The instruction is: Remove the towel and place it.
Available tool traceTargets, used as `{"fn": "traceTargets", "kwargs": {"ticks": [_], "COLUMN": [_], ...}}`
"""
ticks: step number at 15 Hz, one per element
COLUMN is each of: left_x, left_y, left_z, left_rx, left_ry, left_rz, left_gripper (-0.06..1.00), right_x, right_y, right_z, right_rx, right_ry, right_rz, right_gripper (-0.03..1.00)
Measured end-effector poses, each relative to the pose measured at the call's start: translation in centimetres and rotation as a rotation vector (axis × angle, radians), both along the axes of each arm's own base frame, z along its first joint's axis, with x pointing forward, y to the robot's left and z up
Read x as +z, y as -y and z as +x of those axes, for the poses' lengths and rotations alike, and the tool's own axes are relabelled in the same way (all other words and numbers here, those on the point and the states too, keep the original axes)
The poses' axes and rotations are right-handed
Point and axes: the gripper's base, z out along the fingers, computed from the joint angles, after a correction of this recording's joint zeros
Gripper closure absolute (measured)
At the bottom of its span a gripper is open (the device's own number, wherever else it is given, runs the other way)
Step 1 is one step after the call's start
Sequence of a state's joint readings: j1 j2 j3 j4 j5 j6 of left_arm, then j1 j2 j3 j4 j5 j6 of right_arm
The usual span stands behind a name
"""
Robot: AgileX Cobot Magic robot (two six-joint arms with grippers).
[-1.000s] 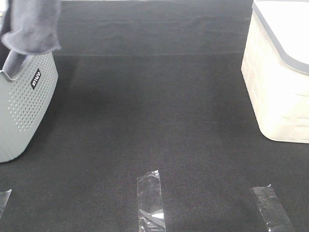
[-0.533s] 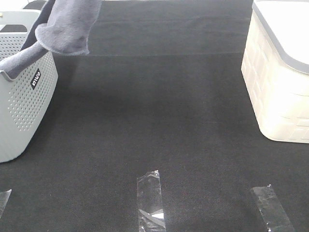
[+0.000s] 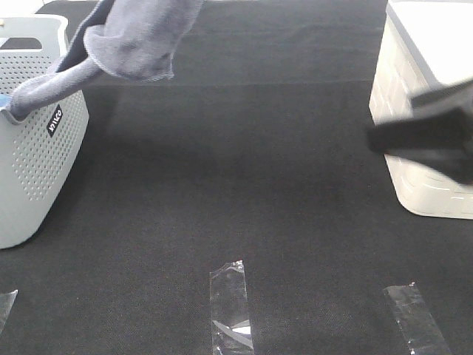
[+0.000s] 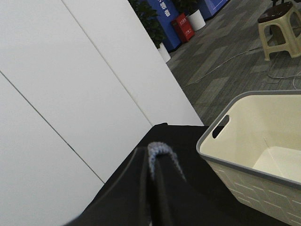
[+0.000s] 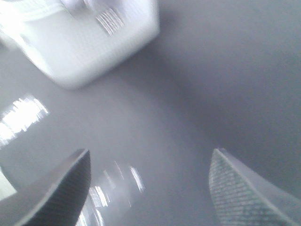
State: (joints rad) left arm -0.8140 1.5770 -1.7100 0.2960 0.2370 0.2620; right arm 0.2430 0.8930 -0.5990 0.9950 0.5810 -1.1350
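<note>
The grey-lavender towel (image 3: 140, 33) hangs in the air at the top left. Its tail (image 3: 44, 87) still drapes over the rim of the grey perforated basket (image 3: 33, 155). My left gripper (image 4: 159, 162) is out of the exterior high view; in the left wrist view it is shut on a fold of the towel (image 4: 160, 149). My right gripper (image 3: 378, 139) shows as a dark blur at the right, high over the mat, far from the towel. In the right wrist view the right gripper (image 5: 150, 188) is open and empty, with the basket (image 5: 89, 37) blurred beyond it.
A cream basket with a grey rim (image 3: 429, 148) stands at the right edge and also shows in the left wrist view (image 4: 254, 160). A bit of blue cloth (image 3: 4, 100) peeks from the grey basket. Strips of clear tape (image 3: 230, 307) lie on the black mat near the front.
The towel has moved right and further out of the grey basket. The right arm has swung into view from the right edge.
</note>
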Motion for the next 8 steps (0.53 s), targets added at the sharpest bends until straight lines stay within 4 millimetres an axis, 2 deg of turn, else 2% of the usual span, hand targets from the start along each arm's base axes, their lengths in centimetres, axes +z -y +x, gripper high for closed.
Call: {"fn": "traceTargets", "kwargs": {"ticks": [3, 8], "left_x": [0.0, 0.4], "left_y": [0.9, 2.1], "left_z": [-0.9, -2.9], "left_rx": [-0.04, -0.115], "left_ry": [-0.022, -0.069], "left_rz": [-0.02, -0.074], "left_gripper": [0.94, 0.94], "right_x": [0.5, 0.6], "right_y": [-1.5, -2.7], "right_z": [2.3, 4.1], "right_rx": [0.069, 0.142], "right_ry": [0.026, 0.015], "right_rz": [0.118, 0.226], "right_gripper": [0.3, 0.28]}}
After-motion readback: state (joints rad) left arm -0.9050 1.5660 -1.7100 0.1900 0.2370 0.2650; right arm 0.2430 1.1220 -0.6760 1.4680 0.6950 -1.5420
